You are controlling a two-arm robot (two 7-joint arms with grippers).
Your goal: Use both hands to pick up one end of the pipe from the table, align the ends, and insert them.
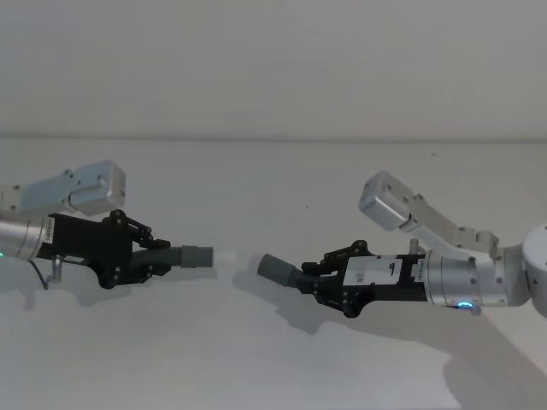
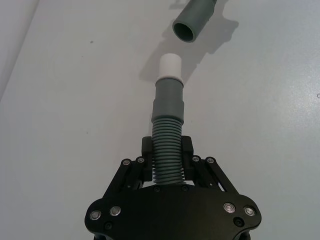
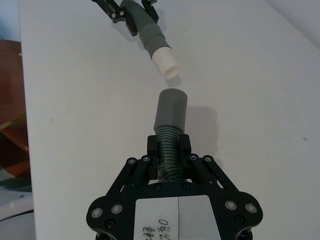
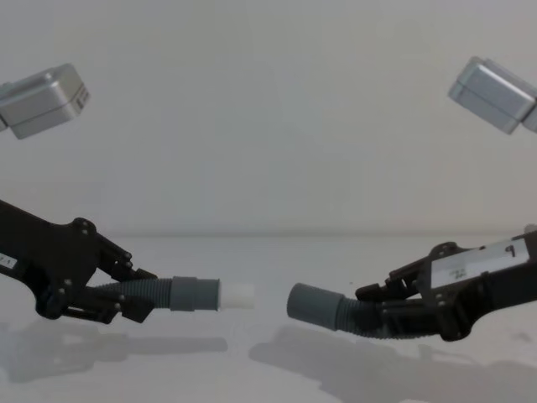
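Both hoses lifted off desk (image 1: 256,359): left gripper (image 1: 152,256) clamps plug hose (image 1: 184,255), right gripper (image 1: 320,278) clamps socket hose (image 1: 282,272); ends near, unmated, insertion pending

Between white plug tip (image 1: 227,256) and socket cuff (image 1: 279,271) lies open air — bare table (image 1: 256,359) beneath.

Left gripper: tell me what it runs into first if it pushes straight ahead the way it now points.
Probably the socket cuff held by the right gripper. The left gripper carries its hose with the white plug tip leading; a gap remains, and the cuff sits slightly off-line.
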